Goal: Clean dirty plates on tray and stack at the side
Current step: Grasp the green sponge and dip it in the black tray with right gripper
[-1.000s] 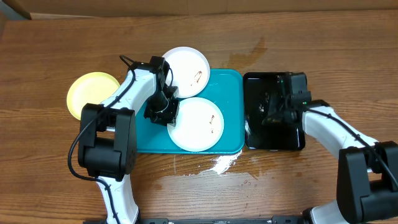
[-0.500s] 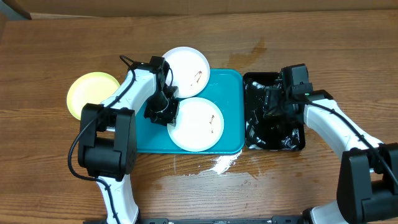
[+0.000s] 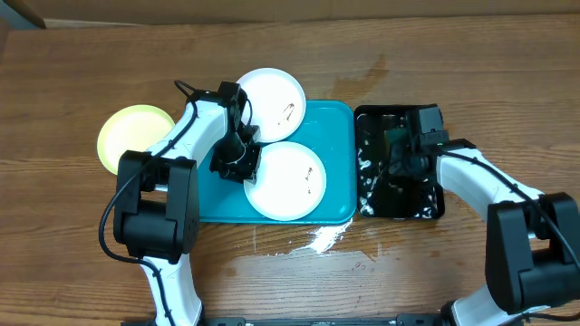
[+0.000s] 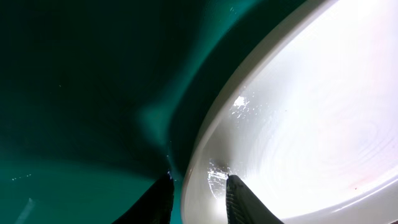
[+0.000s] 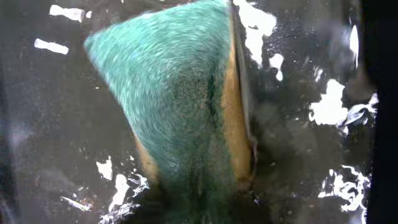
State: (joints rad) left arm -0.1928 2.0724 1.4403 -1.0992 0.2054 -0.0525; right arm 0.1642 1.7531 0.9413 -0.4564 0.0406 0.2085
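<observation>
Overhead: my left arm rises from its base at 7 o'clock, reaches up past the tray's left end, then folds back down at the wrist. That puts my left gripper at the 9 o'clock edge of the front plate. This white plate lies flat in the turquoise tray and has brown smears toward its 3 o'clock side. The back plate, also white and smeared, sits at the tray's 12 o'clock edge, partly over the rim. The yellow plate lies on the table at 9 o'clock, apart from the tray. My right arm comes in from 4 o'clock and bends inward, with the right gripper low over the black tray, which lies just beside the turquoise one at 3 o'clock. White foam is spattered on the table at 6 o'clock.

Left wrist: my fingers straddle the front plate's rim, one inside the white bowl and one outside over the teal floor. The jaws stand part open around that rim.

Right wrist: a green and yellow sponge fills the view, tapering toward 6 o'clock, on the wet black tray flecked with foam. My fingers are lost in the dark there, so I cannot tell how those jaws stand.
</observation>
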